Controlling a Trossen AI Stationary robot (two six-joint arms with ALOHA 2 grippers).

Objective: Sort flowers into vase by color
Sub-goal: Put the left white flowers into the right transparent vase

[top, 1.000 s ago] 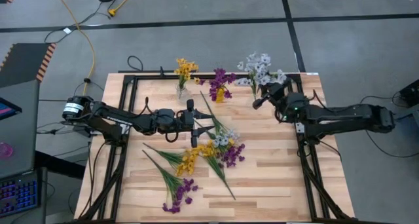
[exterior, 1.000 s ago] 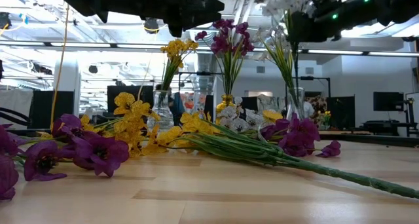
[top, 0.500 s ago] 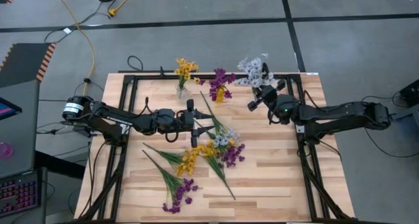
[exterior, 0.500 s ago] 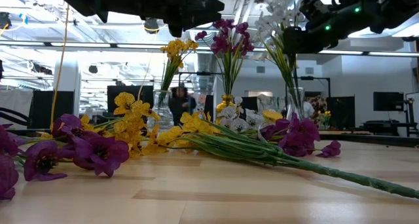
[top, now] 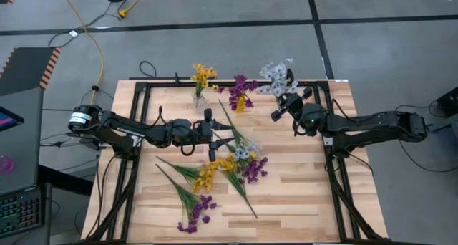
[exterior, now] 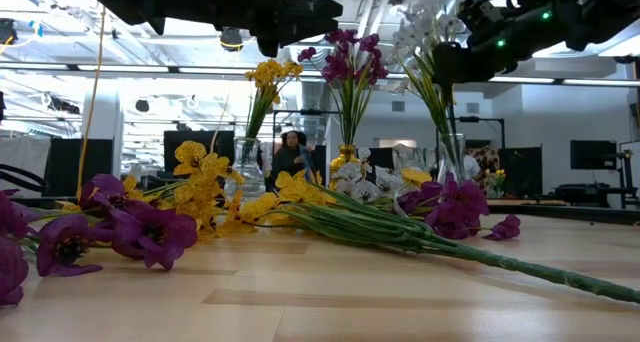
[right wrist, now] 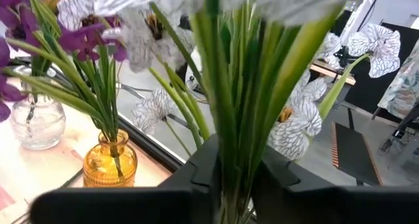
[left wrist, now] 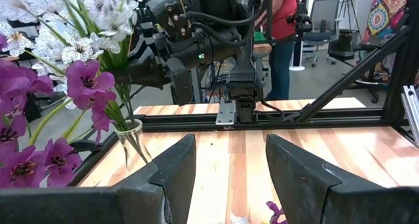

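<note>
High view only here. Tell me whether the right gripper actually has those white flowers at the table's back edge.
Observer: The right wrist view shows the right gripper shut on the green stems of the white flowers.
Operator: Report what is under them.
Observer: In the low view those stems stand in a clear glass vase.
Operator: Now give me the left gripper.
Observer: The left wrist view shows the left gripper open, with nothing between its fingers.
</note>
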